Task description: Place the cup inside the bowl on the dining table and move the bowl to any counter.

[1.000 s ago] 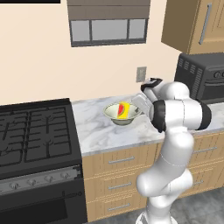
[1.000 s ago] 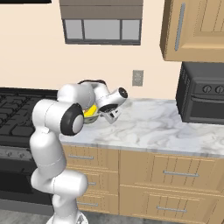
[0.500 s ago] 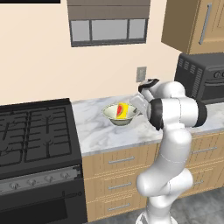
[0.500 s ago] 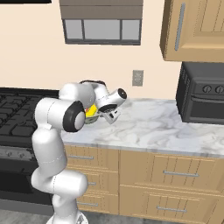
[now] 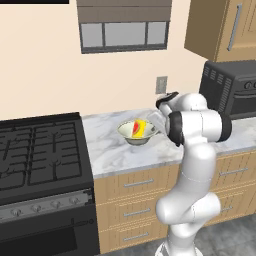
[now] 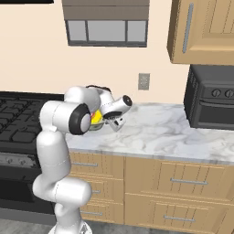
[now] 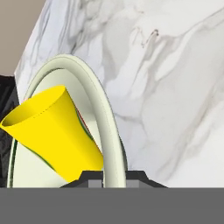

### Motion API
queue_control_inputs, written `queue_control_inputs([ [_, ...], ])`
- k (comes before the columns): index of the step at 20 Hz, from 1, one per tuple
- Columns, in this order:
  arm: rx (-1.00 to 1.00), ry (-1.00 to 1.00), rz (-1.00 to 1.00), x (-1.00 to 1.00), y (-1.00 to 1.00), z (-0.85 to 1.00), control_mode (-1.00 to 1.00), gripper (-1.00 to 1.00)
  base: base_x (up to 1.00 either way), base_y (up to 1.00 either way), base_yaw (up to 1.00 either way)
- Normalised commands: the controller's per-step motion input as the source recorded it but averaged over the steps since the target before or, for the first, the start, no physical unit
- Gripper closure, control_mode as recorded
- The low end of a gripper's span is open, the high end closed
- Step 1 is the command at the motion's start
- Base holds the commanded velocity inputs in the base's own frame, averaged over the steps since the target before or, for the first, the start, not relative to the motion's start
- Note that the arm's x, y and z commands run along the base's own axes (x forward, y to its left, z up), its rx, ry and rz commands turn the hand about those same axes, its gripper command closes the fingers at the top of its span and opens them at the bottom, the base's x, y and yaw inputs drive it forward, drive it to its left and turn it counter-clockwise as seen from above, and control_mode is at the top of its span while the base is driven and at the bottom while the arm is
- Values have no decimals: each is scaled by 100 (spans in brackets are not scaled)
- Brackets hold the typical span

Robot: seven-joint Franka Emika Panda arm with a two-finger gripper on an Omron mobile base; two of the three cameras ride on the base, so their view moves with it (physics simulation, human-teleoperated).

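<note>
the gripper (image 7: 114,175) pinches the bowl (image 5: 136,135) by its rim so the cup (image 5: 140,128) lying tilted inside rides along, over the counter (image 5: 122,155) beside the stove (image 5: 40,155).

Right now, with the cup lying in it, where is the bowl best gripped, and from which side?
By its thin rim, on the side facing the arm. The bowl is wide and shallow, so only the rim fits between the fingers, and the cup leans across the middle. The gripper is already shut there, one finger each side.

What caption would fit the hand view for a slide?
Gripper shut on the rim of the bowl, yellow cup inside, above the marble counter.
</note>
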Motion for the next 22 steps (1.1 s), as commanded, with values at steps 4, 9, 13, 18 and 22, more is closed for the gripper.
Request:
queue_control_inputs([
  [4,0,0,-2,10,2,-26,-100,100,0,0,0],
  [9,0,0,-3,9,0,-29,-100,100,0,0,0],
  [13,-1,0,-2,4,8,-15,-100,100,0,0,0],
  [18,0,0,0,0,10,0,-100,100,0,0,0],
  [22,-1,0,-1,0,27,0,-100,100,0,0,0],
])
